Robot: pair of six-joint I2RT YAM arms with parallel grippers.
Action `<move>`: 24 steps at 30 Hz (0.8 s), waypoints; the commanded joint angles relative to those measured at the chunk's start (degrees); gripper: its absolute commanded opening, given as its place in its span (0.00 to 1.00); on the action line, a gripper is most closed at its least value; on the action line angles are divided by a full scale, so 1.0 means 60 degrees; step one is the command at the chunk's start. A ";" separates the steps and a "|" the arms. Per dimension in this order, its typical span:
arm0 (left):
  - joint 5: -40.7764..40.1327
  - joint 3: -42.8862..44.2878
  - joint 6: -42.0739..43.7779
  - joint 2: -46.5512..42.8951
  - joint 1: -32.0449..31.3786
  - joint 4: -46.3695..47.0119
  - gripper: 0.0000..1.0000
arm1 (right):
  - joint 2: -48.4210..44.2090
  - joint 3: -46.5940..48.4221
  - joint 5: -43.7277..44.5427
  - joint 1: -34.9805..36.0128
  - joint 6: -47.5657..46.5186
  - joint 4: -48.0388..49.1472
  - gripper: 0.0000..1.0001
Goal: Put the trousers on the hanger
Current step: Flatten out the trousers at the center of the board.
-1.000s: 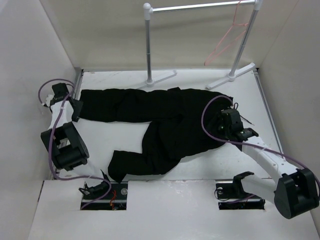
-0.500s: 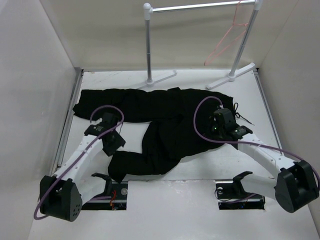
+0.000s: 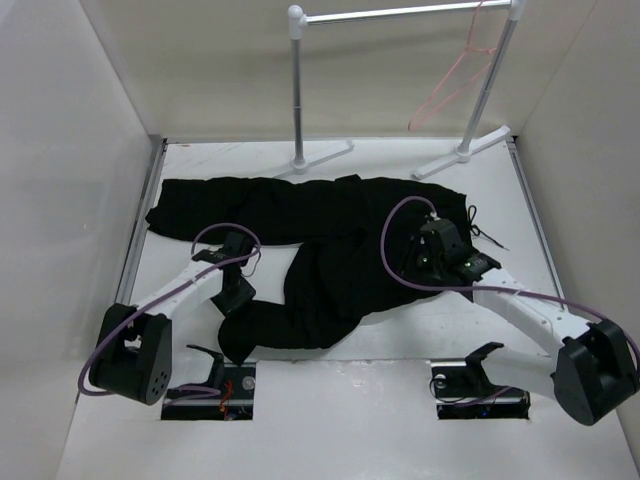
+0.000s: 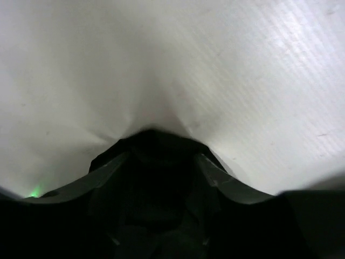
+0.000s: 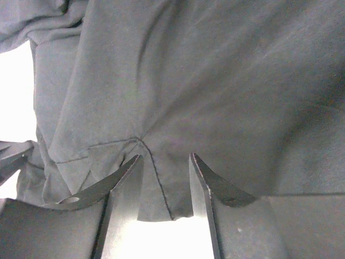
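Observation:
The black trousers (image 3: 330, 225) lie spread on the white table, one leg stretched left and the other bent toward the front. The pink hanger (image 3: 455, 85) hangs on the rail at the back right, far from both arms. My left gripper (image 3: 238, 295) sits at the left edge of the bent leg. In the left wrist view the left gripper (image 4: 159, 156) has dark cloth (image 4: 153, 143) filling the gap between its fingers. My right gripper (image 3: 412, 262) hovers above the seat area. In its wrist view the right gripper (image 5: 164, 156) stands open, its jaws on either side of a seam in the trousers (image 5: 215, 81).
A white and metal clothes rail (image 3: 297, 90) stands at the back, with its feet (image 3: 320, 155) on the table. White walls close in the left, right and back sides. Two cut-outs (image 3: 210, 385) lie by the arm bases at the front edge.
My left arm swung from the far left side over to the bent trouser leg. My right gripper shifted slightly left over the trousers, and its jaws narrowed.

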 commanded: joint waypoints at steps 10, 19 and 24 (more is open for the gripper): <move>-0.1417 0.2313 0.0032 -0.2748 0.0154 -0.1678 0.02 | -0.0877 -0.0583 0.1122 -0.0661 0.0615 -0.0145 0.62; -0.2472 0.5318 -0.0114 -0.4039 0.0139 -0.5064 0.01 | -0.0791 -0.0612 0.1634 -0.1760 0.0762 -0.0306 0.64; -0.4270 0.6944 0.0017 -0.4230 0.0476 -0.6281 0.01 | -0.0424 -0.0613 0.1811 -0.2463 0.0938 -0.0452 0.64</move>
